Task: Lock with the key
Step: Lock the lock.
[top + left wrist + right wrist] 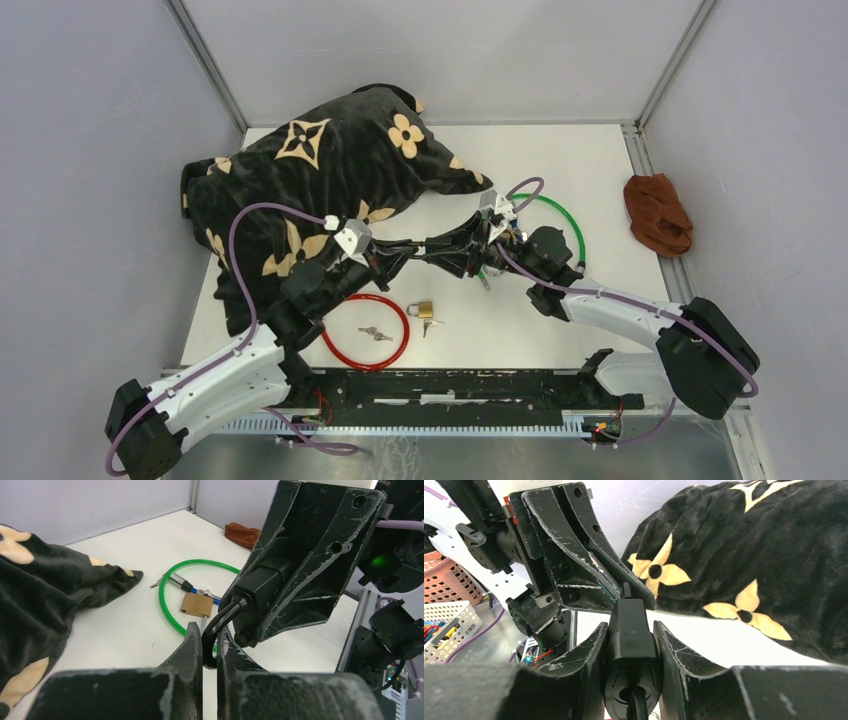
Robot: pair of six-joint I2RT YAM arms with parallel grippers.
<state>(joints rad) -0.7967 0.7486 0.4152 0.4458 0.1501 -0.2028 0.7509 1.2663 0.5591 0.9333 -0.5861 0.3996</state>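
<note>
My two grippers meet above the middle of the table. My right gripper [462,250] [630,627] is shut on a black lock body [630,635], which also shows in the left wrist view [265,587]. My left gripper [412,252] [209,630] is shut on a black curved cable end [222,620] that runs into that lock body. A small set of keys [375,333] lies on the table inside a red cable ring [366,300]. Another key [432,323] lies by a brass padlock [424,308]. No key is held by either gripper.
A black blanket with beige flowers [310,180] covers the back left. A green cable loop [570,222] [167,610] with a brass padlock [196,604] lies under the right arm. A brown cloth [657,213] lies at the right edge.
</note>
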